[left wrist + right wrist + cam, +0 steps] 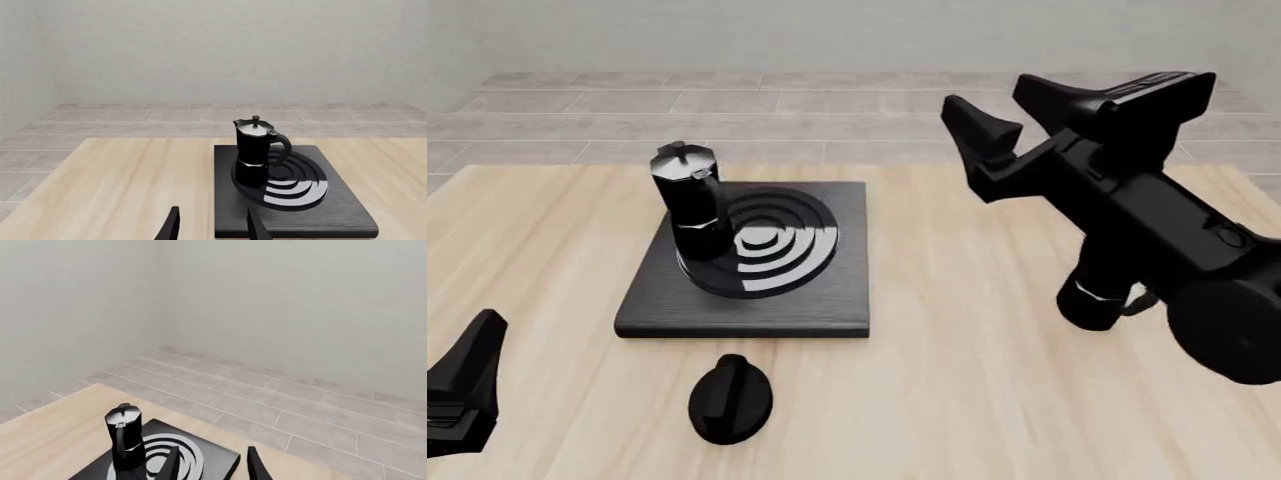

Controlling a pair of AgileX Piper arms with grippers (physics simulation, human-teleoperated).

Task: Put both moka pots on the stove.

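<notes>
On the stove (827,290), one moka pot (690,200), well left of the spread right gripper (1065,112)

Two moka pots (691,200), one stove (827,290), one knob (731,398)

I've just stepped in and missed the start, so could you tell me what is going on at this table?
Two simulated arms are meant to put two moka pots on the stove. One moka pot stands upright on the burner rings, towards their left side. A second pot shows in the front view, partly hidden by the right arm. The right gripper is raised above the table right of the stove, jaws open and empty. The left gripper sits low in front of the stove, also open and empty. A black knob lies on the table before the stove.
</notes>
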